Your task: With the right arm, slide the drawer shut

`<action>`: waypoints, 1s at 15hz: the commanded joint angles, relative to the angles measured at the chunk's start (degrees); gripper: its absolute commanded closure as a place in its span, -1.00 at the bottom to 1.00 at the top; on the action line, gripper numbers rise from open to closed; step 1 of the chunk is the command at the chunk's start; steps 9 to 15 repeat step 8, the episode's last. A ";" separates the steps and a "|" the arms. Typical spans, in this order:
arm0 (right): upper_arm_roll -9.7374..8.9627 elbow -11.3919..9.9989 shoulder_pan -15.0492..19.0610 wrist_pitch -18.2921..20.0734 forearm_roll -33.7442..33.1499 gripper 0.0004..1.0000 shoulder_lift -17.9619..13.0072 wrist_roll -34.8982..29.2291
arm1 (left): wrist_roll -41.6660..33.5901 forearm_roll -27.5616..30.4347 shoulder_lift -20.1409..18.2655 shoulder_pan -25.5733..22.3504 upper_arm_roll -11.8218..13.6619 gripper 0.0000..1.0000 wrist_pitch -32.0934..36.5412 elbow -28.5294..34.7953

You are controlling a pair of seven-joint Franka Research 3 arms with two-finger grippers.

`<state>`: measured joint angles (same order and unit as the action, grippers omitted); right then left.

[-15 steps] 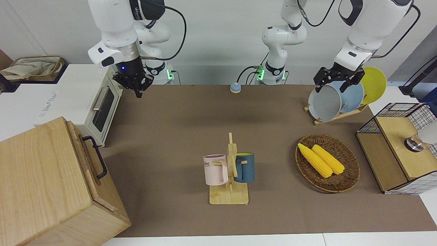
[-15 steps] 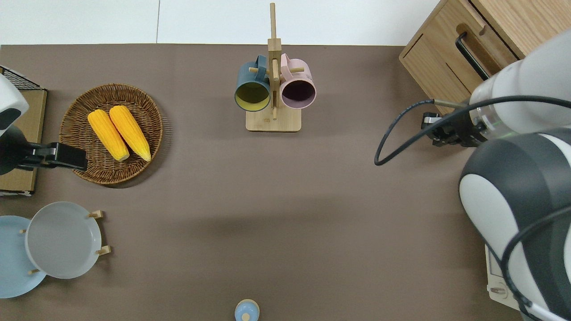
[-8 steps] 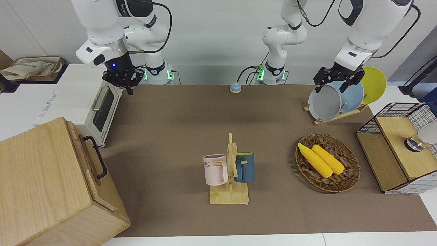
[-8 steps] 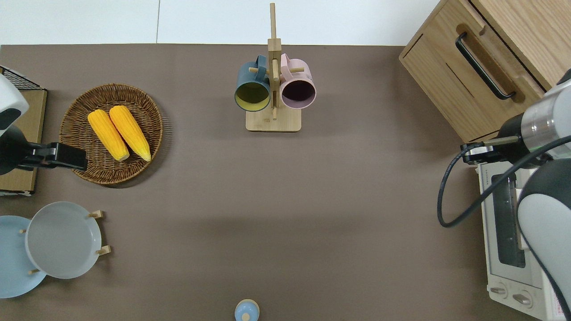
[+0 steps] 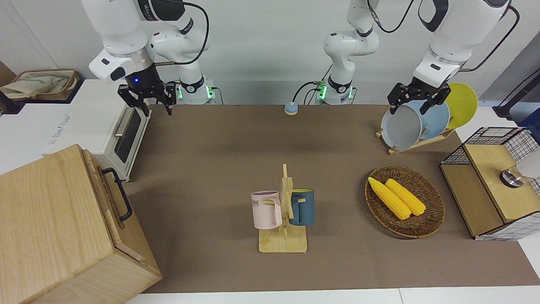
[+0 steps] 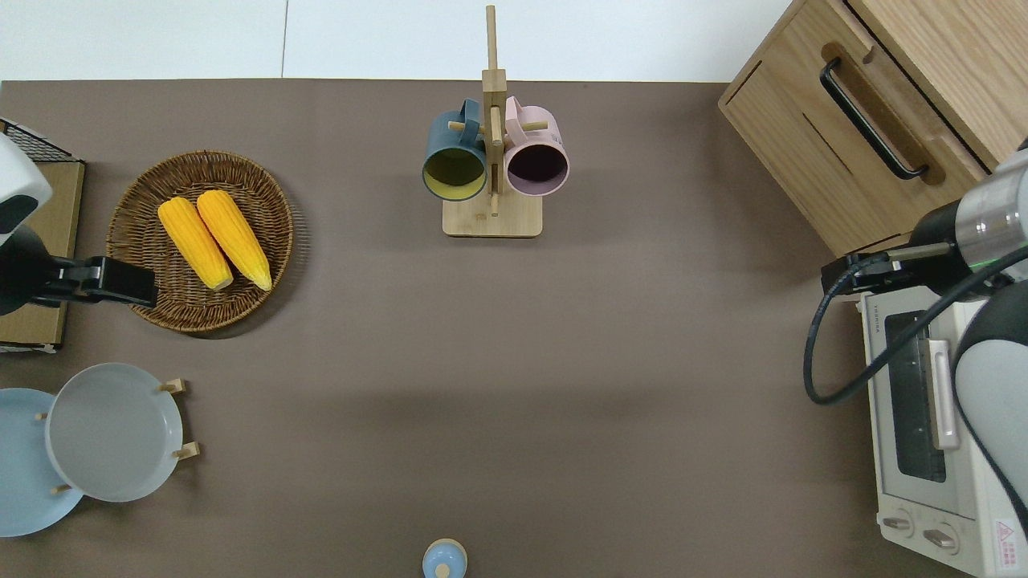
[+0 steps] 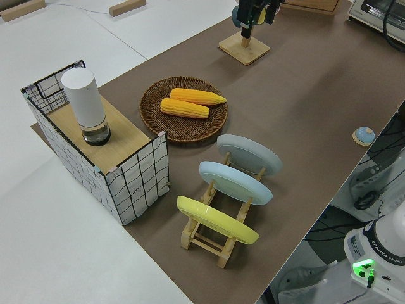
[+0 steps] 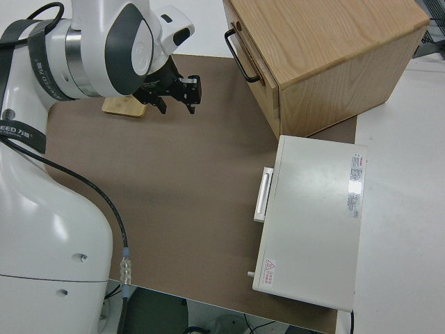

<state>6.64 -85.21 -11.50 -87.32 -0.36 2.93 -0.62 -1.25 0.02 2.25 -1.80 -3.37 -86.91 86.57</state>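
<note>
The drawer (image 5: 110, 195) sits flush in the pale-wood cabinet (image 5: 55, 228) at the right arm's end of the counter (image 5: 236, 139), its black loop handle (image 5: 119, 193) standing proud of the front and facing the open brown surface; the cabinet stands at the counter's edge farthest from the robots, with the white toaster oven (image 5: 105, 126) just beside it, nearer the robots. The right gripper (image 5: 147, 101) hangs in the air with its fingers spread wide and holding nothing; from overhead it is over the corner of the toaster oven closest to the cabinet (image 6: 863, 273), apart from the handle (image 6: 871, 120). In front of the drawer the counter is bare as far as the mug rack (image 5: 283, 215) with its pink mug (image 5: 266, 210) and blue mug (image 5: 302, 207) in the middle; the wicker basket (image 5: 430, 219) of corn (image 5: 396, 196) and the plate rack (image 5: 415, 145) lie well apart, toward the left arm's end. The left arm is parked, its gripper (image 5: 415, 99) open.
</note>
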 commanded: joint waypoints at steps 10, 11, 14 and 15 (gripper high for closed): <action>-0.49 3.30 -0.02 0.39 -2.44 -0.98 1.55 1.14 | -0.51 -0.99 0.65 -0.31 -0.41 -0.99 1.13 -1.49; -0.49 3.30 -0.02 0.39 -2.44 -0.98 1.55 1.14 | -0.51 -0.99 0.65 -0.31 -0.41 -0.99 1.13 -1.49; -0.49 3.30 -0.02 0.39 -2.44 -0.98 1.55 1.14 | -0.51 -0.99 0.65 -0.31 -0.41 -0.99 1.13 -1.49; -0.49 3.30 -0.02 0.39 -2.44 -0.98 1.55 1.14 | -0.51 -0.99 0.65 -0.31 -0.41 -0.99 1.13 -1.49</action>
